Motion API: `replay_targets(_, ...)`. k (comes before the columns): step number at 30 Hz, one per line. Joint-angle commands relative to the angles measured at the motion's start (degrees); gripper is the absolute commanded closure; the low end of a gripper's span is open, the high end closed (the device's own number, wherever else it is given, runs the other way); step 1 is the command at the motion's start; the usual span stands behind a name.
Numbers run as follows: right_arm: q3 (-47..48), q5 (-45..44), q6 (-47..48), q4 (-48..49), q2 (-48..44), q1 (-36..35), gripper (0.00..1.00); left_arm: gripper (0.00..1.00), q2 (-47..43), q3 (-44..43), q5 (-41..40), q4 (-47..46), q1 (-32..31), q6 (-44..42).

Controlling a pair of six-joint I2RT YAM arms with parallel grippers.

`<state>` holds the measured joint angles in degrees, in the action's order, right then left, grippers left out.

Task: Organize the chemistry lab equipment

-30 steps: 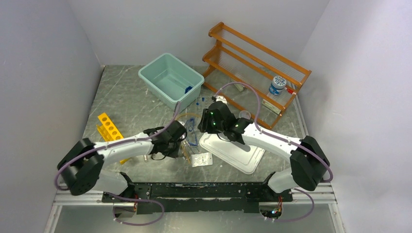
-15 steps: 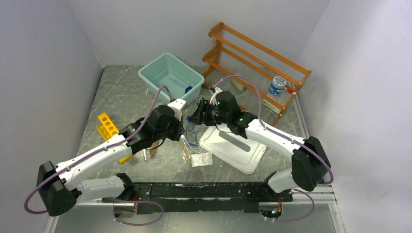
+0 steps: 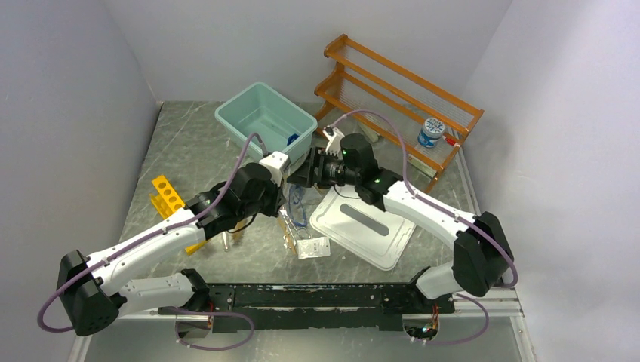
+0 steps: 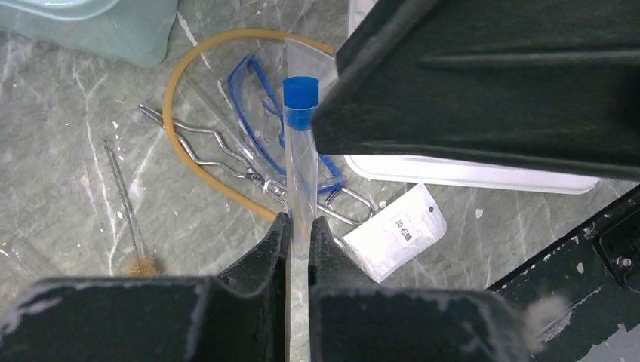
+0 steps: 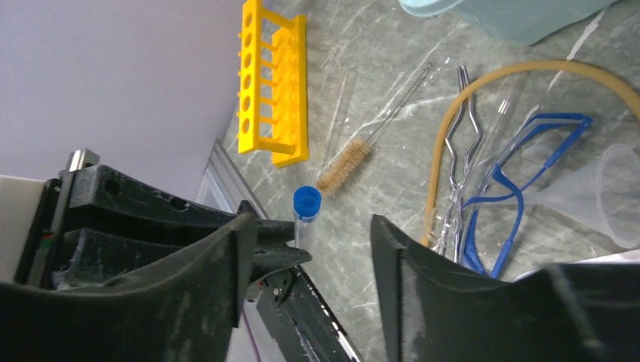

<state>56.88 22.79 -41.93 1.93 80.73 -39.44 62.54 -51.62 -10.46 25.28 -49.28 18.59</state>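
Left claw (image 4: 300, 226) pinched tight on the blue-capped vial (image 4: 300, 151) above the desk (image 4: 68, 121), right claw (image 5: 311, 226) spread wide beside its cap: let go before that one grips and it drops!

The rack (image 5: 272, 83) is yellow, the vial (image 4: 300, 173) blue-capped, tubing (image 4: 169, 105) amber, goggles (image 5: 521, 162) blue-framed, bin (image 3: 260, 121) teal.

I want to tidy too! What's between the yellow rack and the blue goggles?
Right wrist view: next to the yellow rack lies the brush, then amber tubing and metal tongs before the blue goggles.
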Motion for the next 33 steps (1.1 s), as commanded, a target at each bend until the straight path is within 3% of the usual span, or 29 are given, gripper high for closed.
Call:
replay_targets(1, 2.59, 2.48, 1.17, 0.55, 2.37, 0.08, 0.44, 0.95, -0.96, -0.09, 0.16, -2.51, -0.28, -0.99)
replay_targets(10, 4.58, 3.79, 1.11, 1.36, 4.99, 0.16, 0.56, 0.95, -0.28, 0.12, 0.91, -2.74, -0.29, -1.38)
replay_targets(18, 6.54, 5.35, 1.43, -0.27, 6.02, 0.33, 0.81, 0.95, -0.26, 0.22, -0.51, -2.57, -0.29, -0.52)
replay_targets(19, 6.57, 4.32, 1.99, -0.79, 5.76, 0.46, 0.83, 0.90, -0.23, 0.09, -1.12, -2.33, -0.29, -0.03)
replay_targets(23, 7.05, -3.70, 6.91, -4.07, 4.03, 1.90, 0.85, 0.33, -0.25, -0.11, -4.57, -1.90, -0.27, 2.71)
replay_targets(24, 7.68, -7.82, 9.47, -5.52, 3.66, 1.92, 0.86, 0.29, -0.23, -0.26, -5.50, -1.90, -0.23, 3.29)
replay_targets(28, 7.60, -26.17, 20.90, -4.96, 3.31, 2.12, 0.86, 0.26, 1.40, -1.75, -7.10, -1.54, 0.82, 5.22)
replay_targets(33, 5.84, -34.21, 31.63, 2.90, 7.89, 3.48, 0.86, 0.26, 3.70, -3.36, -1.04, -3.68, 4.89, 6.25)
